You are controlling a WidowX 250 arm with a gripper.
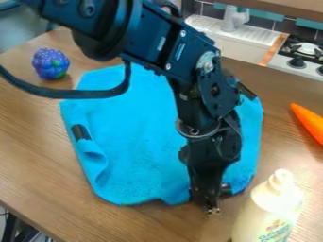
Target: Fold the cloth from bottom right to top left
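Note:
The black gripper (211,204) points down at the cloth's near edge, right of its middle, low in the view. A bright blue cloth (142,146) lies mostly spread on the wooden table, and the arm crosses over its upper and right parts. Its left edge is curled over, with a small black piece on it. The near edge is wavy and bunches a little beside the gripper. Part of the cloth's bottom right is hidden behind the gripper, and I cannot tell whether any cloth is held.
A cream bottle (268,208) stands close to the gripper's right, at the front. An orange carrot-like thing (309,123) lies at the right edge. A purple toy fruit (50,63) sits at the upper left of the table (31,156). A toy sink and stove (306,49) stand behind.

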